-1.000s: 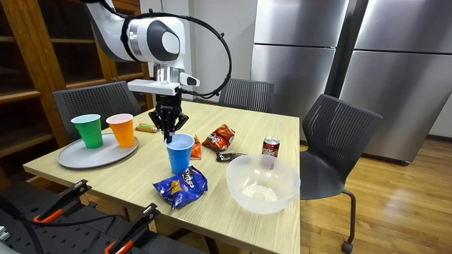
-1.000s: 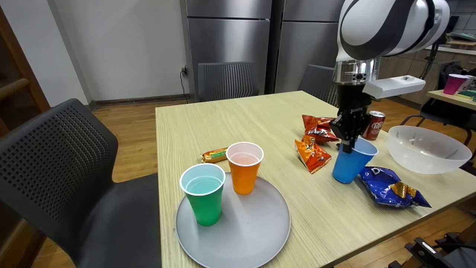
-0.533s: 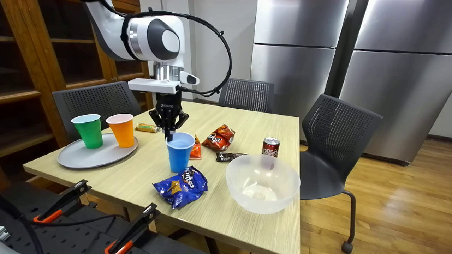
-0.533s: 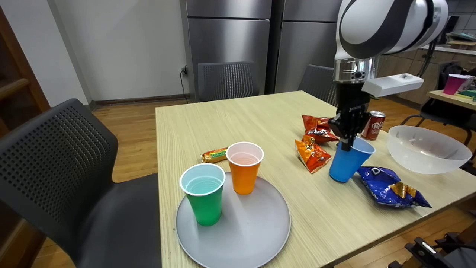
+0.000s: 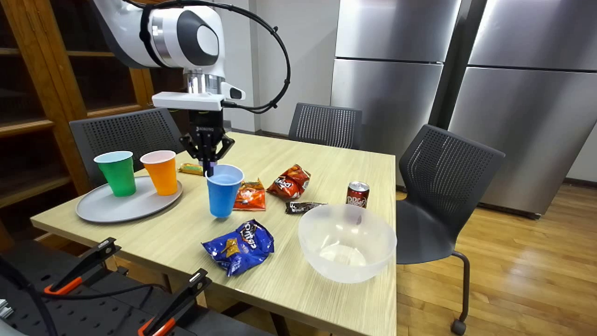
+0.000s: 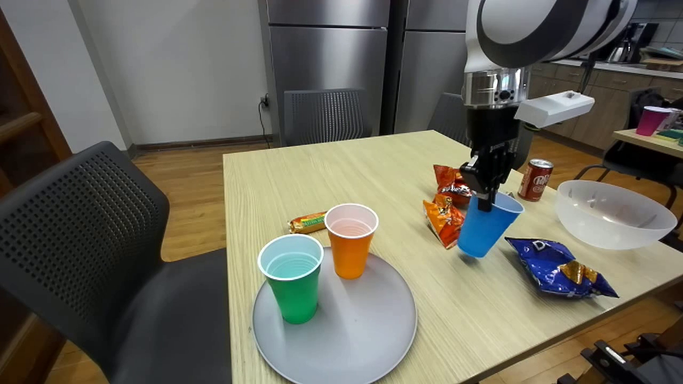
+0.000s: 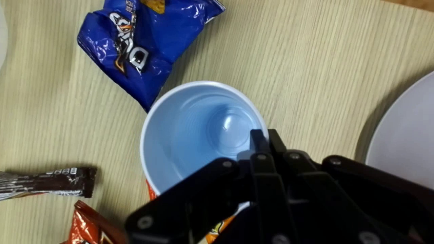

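My gripper [image 7: 267,134] is shut on the rim of a blue cup [image 7: 183,135], one finger inside its wall and one outside. In both exterior views the blue cup [image 5: 223,198] [image 6: 484,230] leans, and its base seems slightly above the table with a shadow beneath. The gripper [image 5: 208,170] [image 6: 486,204] points down from above. The cup's pale interior looks empty in the wrist view. Close by lie a blue chip bag [image 7: 152,40] and an orange bag [image 6: 444,220], the latter partly behind the cup. A grey plate [image 6: 347,352] bears a green cup [image 6: 294,296] and an orange cup [image 6: 350,255].
A red chip bag [image 5: 290,182], a dark wrapped bar [image 5: 303,207] and a soda can [image 5: 357,194] sit farther along the table. A frosted bowl [image 5: 322,256] stands near its edge. Beside the plate lies a yellow wrapped bar [image 6: 308,223]. Chairs [image 5: 447,186] surround the table.
My gripper has risen and carried the blue cup away from the blue chip bag, toward the plate side. More of the orange bag shows in an exterior view. The other objects stay put.
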Motion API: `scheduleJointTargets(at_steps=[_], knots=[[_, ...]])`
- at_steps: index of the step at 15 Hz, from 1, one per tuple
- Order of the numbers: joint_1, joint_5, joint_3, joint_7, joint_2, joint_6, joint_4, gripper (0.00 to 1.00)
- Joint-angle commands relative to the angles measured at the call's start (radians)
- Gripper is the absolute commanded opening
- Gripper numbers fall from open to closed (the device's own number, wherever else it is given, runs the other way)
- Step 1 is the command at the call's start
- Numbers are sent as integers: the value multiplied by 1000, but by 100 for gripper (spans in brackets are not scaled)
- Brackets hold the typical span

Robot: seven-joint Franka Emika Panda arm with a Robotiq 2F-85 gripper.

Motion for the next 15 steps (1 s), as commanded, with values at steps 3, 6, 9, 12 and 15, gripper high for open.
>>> scheduleJointTargets(at_steps=[3,6,9,12,15], knots=[[47,-44,49,2,-71,-58,-36,1],[81,-60,74,13,-74,-76,-35,1],[114,-74,99,20,-70,-89,-30,1],[145,-90,124,22,-60,-106,-22,1],[172,-103,147,16,-55,-115,-16,1]])
